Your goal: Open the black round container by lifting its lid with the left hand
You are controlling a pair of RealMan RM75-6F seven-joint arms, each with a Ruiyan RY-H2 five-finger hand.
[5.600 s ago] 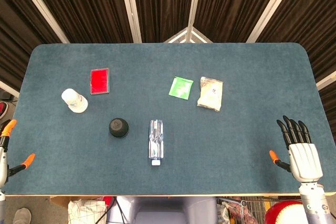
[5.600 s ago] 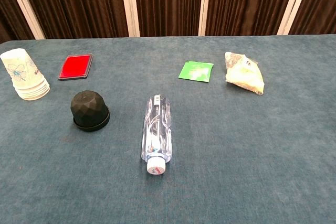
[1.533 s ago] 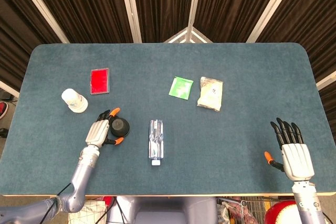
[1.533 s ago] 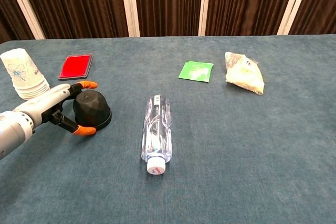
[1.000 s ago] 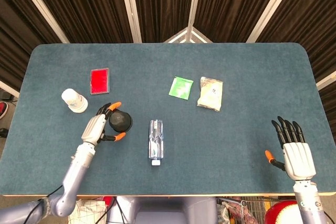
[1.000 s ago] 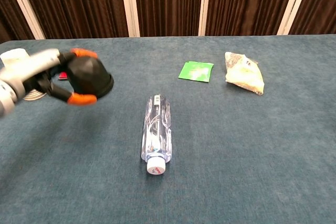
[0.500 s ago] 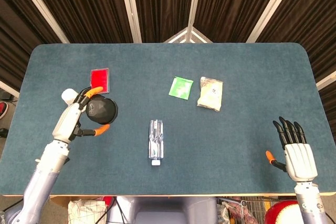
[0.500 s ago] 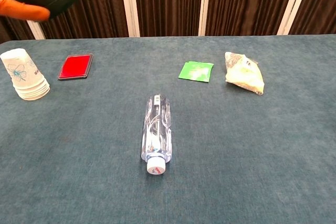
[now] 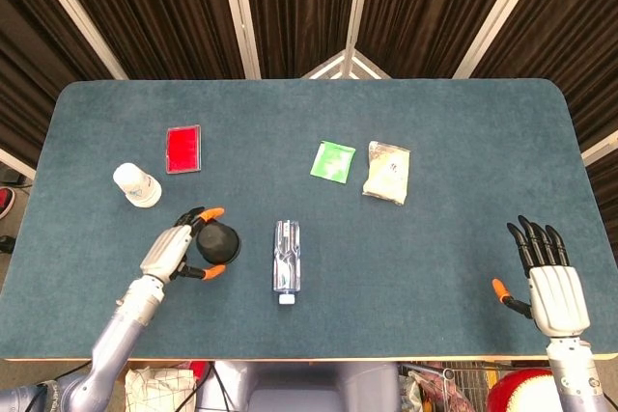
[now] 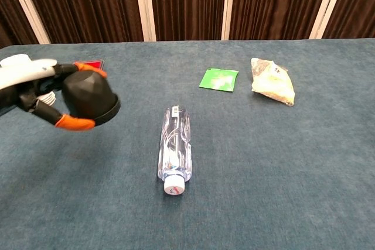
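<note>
- My left hand (image 10: 35, 95) grips the black round container (image 10: 89, 96) whole, clear of the surface (image 10: 263, 162), left of the bottle (image 10: 174, 147); lid not separated.
- Right hand (image 9: 552, 282) idle, fingers spread, holding nothing.

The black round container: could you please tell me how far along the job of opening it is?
Done: the left hand grips the black round container and appears to hold it above the table. In hand: the whole container seems lifted, since no separate base shows on the table. Left: the lid does not look separated, so the opening itself remains. The right hand is open, holding nothing.
</note>
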